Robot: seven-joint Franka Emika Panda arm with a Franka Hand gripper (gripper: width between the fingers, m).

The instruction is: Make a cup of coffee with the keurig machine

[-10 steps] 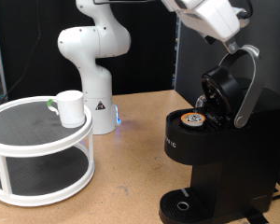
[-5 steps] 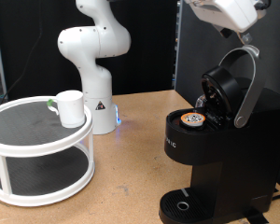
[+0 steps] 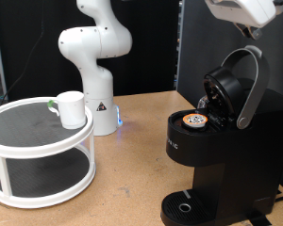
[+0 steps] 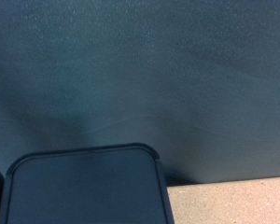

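Nearest, at the right edge of the tabletop (image 3: 132,179): the coffee machine (image 3: 203,165), black, round drip tray (image 3: 184,207) bare at its foot. Lid (image 3: 226,89) thrown back on its hinge, grey handle (image 3: 250,85) arching over it, small pod (image 3: 193,121) seated in the open chamber with its printed top showing.

Above the machine, a change: the arm's white wrist housing (image 3: 243,9), a second ago low beside the raised handle, now pulled up and away to the far top right, mostly out of the exterior view. No contact with lid or handle any more. Pincer fingers themselves out of sight in the wrist view, only a tip showing below the housing in the exterior view, so cannot tell whether apart or together; nothing seen between them.

By the look of it, pod loaded and lid not yet closed; no cup under the spout.

Further left, a white two-tier round stand (image 3: 28,141) with dark mesh shelves; on its upper shelf, the cup (image 3: 73,108), upright, well apart from the machine. Behind that, the arm's white base (image 3: 94,56) on the tabletop, a small blue light (image 3: 118,121) glowing low on it.

Tan wood-coloured surface throughout. At the back, a dark panel (image 3: 193,47); cluttered room dim at the far left. From the wrist: only a dark wall (image 4: 140,75), a dark round-cornered box top (image 4: 84,187), a sliver of pale surface.
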